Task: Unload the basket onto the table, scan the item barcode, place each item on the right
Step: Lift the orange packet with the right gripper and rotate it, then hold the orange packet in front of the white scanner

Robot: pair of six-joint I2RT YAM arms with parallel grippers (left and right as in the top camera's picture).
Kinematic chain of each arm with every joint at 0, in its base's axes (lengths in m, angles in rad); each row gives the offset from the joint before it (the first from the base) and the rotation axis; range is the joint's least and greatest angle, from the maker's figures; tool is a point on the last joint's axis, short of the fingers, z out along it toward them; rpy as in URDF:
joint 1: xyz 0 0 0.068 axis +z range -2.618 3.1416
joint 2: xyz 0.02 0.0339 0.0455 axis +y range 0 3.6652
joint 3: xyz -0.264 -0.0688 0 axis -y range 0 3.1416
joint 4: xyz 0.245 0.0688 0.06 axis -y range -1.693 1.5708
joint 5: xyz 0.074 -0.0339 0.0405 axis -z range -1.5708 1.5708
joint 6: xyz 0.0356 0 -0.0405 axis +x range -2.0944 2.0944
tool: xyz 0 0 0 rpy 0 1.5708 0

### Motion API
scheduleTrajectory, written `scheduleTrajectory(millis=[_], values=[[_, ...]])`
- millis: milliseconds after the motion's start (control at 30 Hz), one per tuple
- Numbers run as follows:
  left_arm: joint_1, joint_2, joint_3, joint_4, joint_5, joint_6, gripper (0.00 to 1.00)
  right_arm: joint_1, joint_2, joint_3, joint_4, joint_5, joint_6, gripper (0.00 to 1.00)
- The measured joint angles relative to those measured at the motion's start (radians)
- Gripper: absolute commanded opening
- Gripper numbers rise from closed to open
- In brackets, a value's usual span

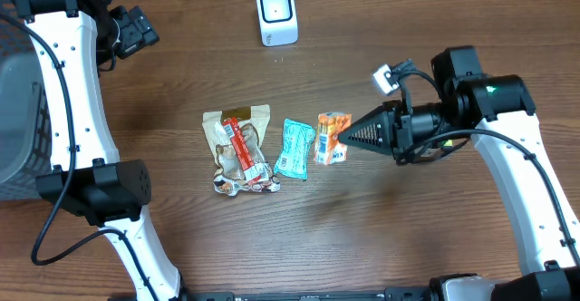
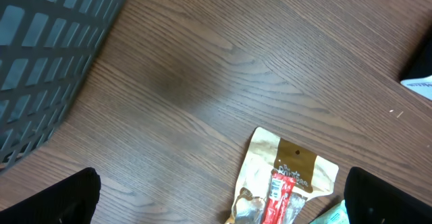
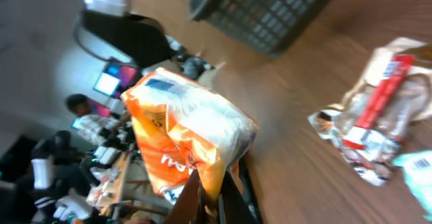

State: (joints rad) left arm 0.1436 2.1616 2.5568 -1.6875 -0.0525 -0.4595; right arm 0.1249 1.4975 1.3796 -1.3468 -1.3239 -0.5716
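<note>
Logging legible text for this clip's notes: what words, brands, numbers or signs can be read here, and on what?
Nothing can be read well enough to quote.
orange snack packet: white lettering, motion-blurred, unreadable.
tan pouch: print on its gold label, too small to read.
teal packet: markings too small to read.
barcode scanner: no writing visible.

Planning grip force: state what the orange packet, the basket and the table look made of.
Orange packet: thin glossy plastic film, likely; it crinkles and shines. Basket: dark rigid plastic mesh, probably; moulded grid. Table: wood or wood-look laminate, matte; visible grain.
</note>
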Motion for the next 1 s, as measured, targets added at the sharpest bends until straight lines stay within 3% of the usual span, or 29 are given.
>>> scheduleTrajectory(millis=[367, 600, 867, 1000], values=[[0.0, 0.0, 0.0, 0.0, 0.0, 0.0, 1.0, 0.0, 0.005, 0.0, 0.357, 0.536, 0.513, 0.04], [0.0, 0.0, 0.0, 0.0, 0.0, 0.0, 1.0, 0.0, 0.013, 0.041, 0.404, 0.745, 0.676, 0.03], [0.0, 0.0, 0.0, 0.0, 0.0, 0.0, 1.0, 0.021, 0.068, 0.409, 0.28, 0.896, 0.733, 0.03], [0.0, 0.0, 0.0, 0.0, 0.0, 0.0, 1.0, 0.112, 0.177, 0.644, 0.256, 1.044, 0.712, 0.04]])
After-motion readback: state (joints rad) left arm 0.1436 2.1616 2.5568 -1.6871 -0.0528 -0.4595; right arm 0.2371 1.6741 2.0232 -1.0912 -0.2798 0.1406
